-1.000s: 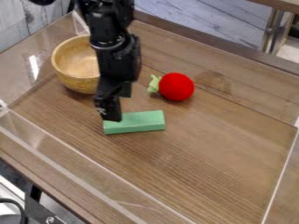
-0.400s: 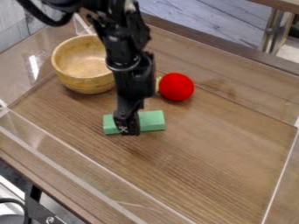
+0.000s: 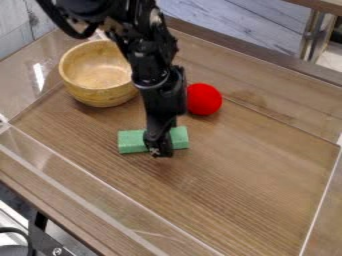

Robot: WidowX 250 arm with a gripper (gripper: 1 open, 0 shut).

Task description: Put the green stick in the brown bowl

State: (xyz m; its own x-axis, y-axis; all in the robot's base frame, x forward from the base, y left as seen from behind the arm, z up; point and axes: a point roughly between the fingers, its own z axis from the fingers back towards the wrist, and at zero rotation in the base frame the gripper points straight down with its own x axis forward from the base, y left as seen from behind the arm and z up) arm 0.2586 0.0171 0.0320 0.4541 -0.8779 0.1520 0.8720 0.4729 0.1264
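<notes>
Behind the dark claw, the green stick's partly hidden middle

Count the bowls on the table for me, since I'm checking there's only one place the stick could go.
1. The brown bowl sits left of the pincer in the picture, beyond the green stick. The arm could hide something small.

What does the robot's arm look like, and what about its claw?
The arm is dark, nearly black, and looks chunky and jointed, with lumpy sections. The claw at its end is dark too, with narrow fingers. The picture is too blurry to show any writing.
</notes>
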